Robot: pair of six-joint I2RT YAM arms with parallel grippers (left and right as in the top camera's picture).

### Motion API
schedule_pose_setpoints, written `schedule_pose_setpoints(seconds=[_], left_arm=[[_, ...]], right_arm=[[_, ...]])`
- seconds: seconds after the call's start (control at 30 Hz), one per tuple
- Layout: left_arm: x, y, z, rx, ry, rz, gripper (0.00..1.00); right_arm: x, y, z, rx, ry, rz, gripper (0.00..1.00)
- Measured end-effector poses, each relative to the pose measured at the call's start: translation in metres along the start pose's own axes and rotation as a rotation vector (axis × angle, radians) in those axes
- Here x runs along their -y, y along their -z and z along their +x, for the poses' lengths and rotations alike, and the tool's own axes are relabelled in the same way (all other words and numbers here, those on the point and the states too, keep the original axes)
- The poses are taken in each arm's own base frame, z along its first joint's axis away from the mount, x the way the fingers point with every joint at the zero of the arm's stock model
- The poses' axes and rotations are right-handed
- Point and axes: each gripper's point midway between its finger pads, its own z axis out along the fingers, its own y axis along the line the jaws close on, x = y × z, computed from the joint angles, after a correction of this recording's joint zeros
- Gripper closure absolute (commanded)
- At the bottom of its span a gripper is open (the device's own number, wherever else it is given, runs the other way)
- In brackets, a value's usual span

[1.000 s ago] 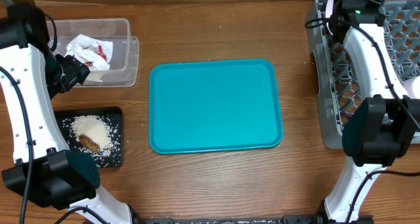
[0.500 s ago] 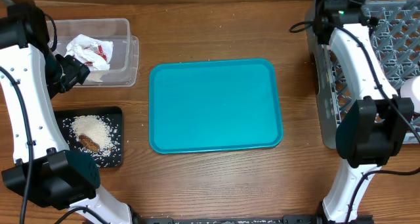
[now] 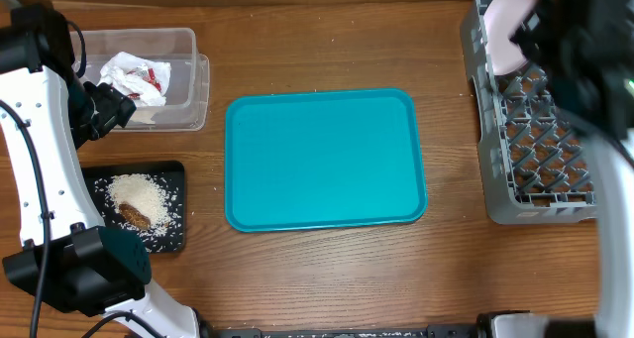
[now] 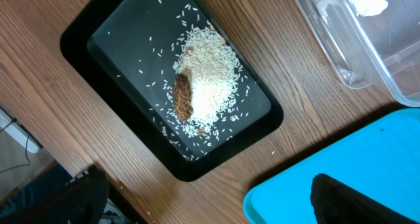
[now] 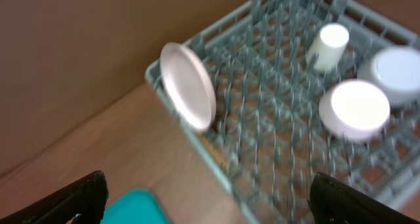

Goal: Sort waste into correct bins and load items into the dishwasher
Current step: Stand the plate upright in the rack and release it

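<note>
Holds right hand [image 5: 210,207] spread apart, empty, above the square grey plastic dish rack [image 5: 262,145], with flat light pink round plate [image 5: 189,86] on edge at its corner. Holds left hand [image 4: 203,207] apart over the shallow black rectangular tray [image 4: 98,40] of loose white rice grains [image 4: 210,73], on the wooden desk [image 4: 39,106].

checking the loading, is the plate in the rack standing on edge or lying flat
Standing on edge. In the right wrist view the plate rises from the left corner of the rack, its round face turned sideways rather than up.

Left gripper [image 4: 207,201] and right gripper [image 5: 207,201], jaws wide apart.
</note>
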Motion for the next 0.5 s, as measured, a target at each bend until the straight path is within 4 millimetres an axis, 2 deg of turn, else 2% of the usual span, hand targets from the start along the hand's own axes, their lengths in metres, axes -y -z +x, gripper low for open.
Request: schedule_pose_setpoints(seconds=[0.07,0.17,0.3,0.5], left_arm=[[0.000,0.000,0.000,0.000,0.000,0.000,0.00],[0.000,0.000,0.000,0.000,0.000,0.000,0.00],[0.000,0.000,0.000,0.000,0.000,0.000,0.00],[0.000,0.000,0.000,0.001,0.000,0.000,0.00]], right_arm=[[0.013,0.026,0.013,-0.046,-0.014,-0.029,0.00],[0.031,0.052,0.039,-0.135,-0.007,-0.040,0.00],[0.048,0.078,0.062,-0.194,0.012,-0.057,0.00],[0.079,0.119,0.094,-0.175,0.023,-0.144,0.00]])
